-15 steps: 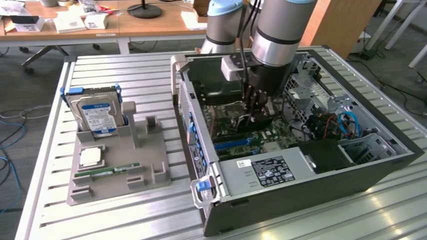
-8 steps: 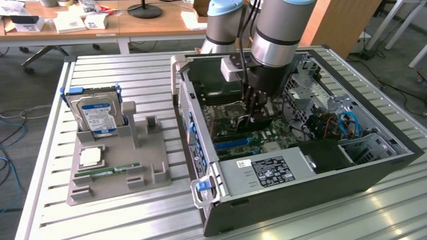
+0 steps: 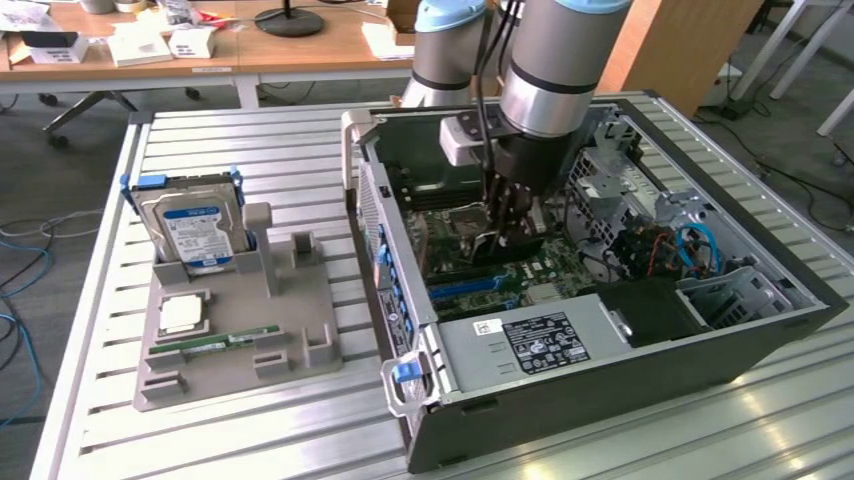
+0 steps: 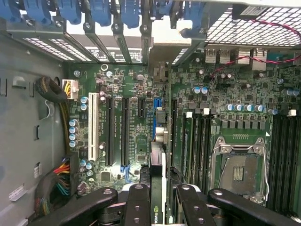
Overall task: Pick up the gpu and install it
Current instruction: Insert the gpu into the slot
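Note:
My gripper [image 3: 514, 228] is down inside the open computer case [image 3: 747, 330], shut on the gpu [image 3: 502, 246], a thin dark card held upright on its edge. In the wrist view the gpu [image 4: 158, 179] shows edge-on between the two black fingers [image 4: 138, 203], a logo on its near end. It hangs just above the green motherboard [image 4: 235, 99], lined up along the expansion slots [image 4: 125, 132], over a blue slot [image 4: 155, 107]. I cannot tell whether its edge touches the slot.
A grey holder [image 3: 300, 300] on the exterior view's left carries a hard drive [image 3: 194, 228], a CPU [image 3: 183, 313] and a RAM stick [image 3: 214, 343]. Inside the case are the power supply [image 3: 527, 340], an empty CPU socket [image 4: 239, 172], blue slot latches [image 4: 101, 12] and cable bundles [image 4: 59, 179].

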